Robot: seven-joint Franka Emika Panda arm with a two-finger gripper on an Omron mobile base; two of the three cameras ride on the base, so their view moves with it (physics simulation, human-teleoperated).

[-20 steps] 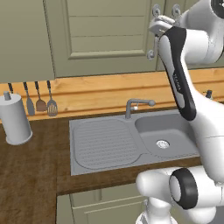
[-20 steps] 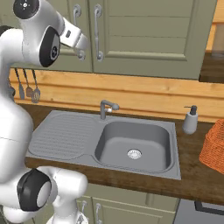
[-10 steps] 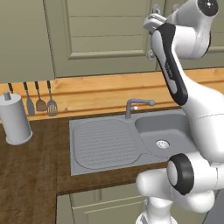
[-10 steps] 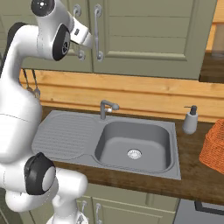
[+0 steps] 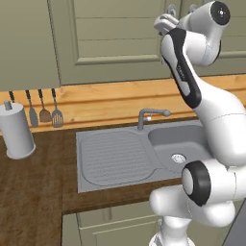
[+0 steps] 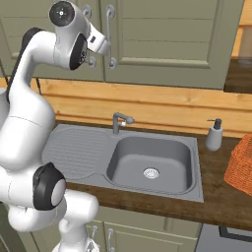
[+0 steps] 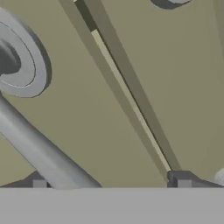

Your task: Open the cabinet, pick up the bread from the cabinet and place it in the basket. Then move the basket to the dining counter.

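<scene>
The gripper (image 7: 111, 183) stood spread wide at the olive-grey cabinet (image 7: 131, 65), a smooth rounded grey metal bar handle (image 7: 39, 153) crossing the frame's lower left between its fingertips.

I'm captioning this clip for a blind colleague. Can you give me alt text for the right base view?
The white robot arm reaches up to the closed olive-grey cabinet, its hand at the left door's curved metal handle. Below lie a grey sink with faucet in a dark wood counter, a soap dispenser, and an orange basket at the right edge.
</scene>
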